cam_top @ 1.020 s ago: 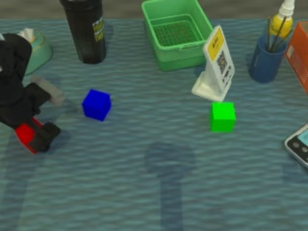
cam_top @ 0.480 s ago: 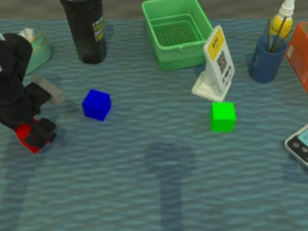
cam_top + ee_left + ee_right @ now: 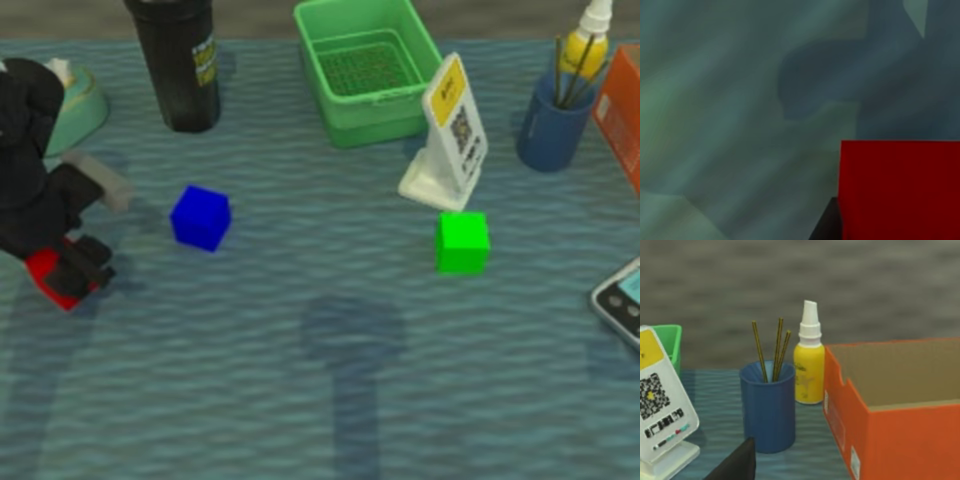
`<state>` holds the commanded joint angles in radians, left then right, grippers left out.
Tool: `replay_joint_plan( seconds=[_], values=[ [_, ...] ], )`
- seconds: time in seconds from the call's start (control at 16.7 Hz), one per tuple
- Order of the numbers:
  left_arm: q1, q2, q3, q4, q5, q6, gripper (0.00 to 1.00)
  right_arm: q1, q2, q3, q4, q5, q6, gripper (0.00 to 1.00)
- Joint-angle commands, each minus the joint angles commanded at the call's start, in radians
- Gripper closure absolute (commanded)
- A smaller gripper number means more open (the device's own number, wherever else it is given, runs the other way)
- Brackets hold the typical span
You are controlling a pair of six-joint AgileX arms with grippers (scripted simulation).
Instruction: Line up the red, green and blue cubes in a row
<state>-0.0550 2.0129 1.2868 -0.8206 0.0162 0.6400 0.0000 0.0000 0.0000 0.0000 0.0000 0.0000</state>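
Observation:
At the table's left edge my left gripper (image 3: 74,270) is shut on the red cube (image 3: 43,274). That cube fills the near corner of the left wrist view, red cube (image 3: 900,190), with one dark finger (image 3: 827,225) against its side. The blue cube (image 3: 200,217) rests on the cloth just right of that gripper. Right of centre, the green cube (image 3: 463,242) sits in front of a white sign stand. My right gripper (image 3: 805,476) is outside the top view. One of its dark fingers (image 3: 737,462) shows set wide to the side, open with nothing held.
Along the back stand a black bottle (image 3: 180,65), a green basket (image 3: 368,70), a white QR sign stand (image 3: 447,135), a blue pen cup (image 3: 553,125) and a yellow glue bottle (image 3: 585,40). An orange box (image 3: 622,110) and a phone (image 3: 622,298) sit at the right edge, and a tissue holder (image 3: 80,105) at the back left.
My left gripper's fingers have drawn in onto the red cube and the hand has shifted slightly toward the back. The blue and green cubes have not moved.

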Motion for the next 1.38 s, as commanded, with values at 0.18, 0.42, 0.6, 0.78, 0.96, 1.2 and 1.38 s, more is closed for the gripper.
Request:
replay_joint_plan(
  seconds=[0.18, 0.42, 0.6, 0.78, 0.96, 1.2, 1.38],
  values=[
    [0.009, -0.043, 0.063, -0.118, 0.0, -0.003, 1.0, 0.0, 0.0, 0.0, 0.0, 0.0, 0.0, 0.0],
    [0.016, -0.089, 0.12, -0.213, 0.0, -0.004, 1.0, 0.0, 0.0, 0.0, 0.0, 0.0, 0.0, 0.0],
    [0.01, -0.086, 0.118, -0.211, -0.001, -0.003, 1.0, 0.0, 0.0, 0.0, 0.0, 0.0, 0.0, 0.0],
    [-0.011, -0.084, 0.12, -0.215, -0.002, -0.037, 1.0, 0.0, 0.0, 0.0, 0.0, 0.0, 0.0, 0.0],
    [-0.081, -0.086, 0.123, -0.225, -0.005, -0.162, 1.0, 0.0, 0.0, 0.0, 0.0, 0.0, 0.0, 0.0],
    [-0.223, -0.105, 0.108, -0.242, -0.012, -0.452, 1.0, 0.0, 0.0, 0.0, 0.0, 0.0, 0.0, 0.0],
    [-0.351, -0.127, 0.085, -0.255, -0.016, -0.739, 1.0, 0.0, 0.0, 0.0, 0.0, 0.0, 0.0, 0.0]
  ],
)
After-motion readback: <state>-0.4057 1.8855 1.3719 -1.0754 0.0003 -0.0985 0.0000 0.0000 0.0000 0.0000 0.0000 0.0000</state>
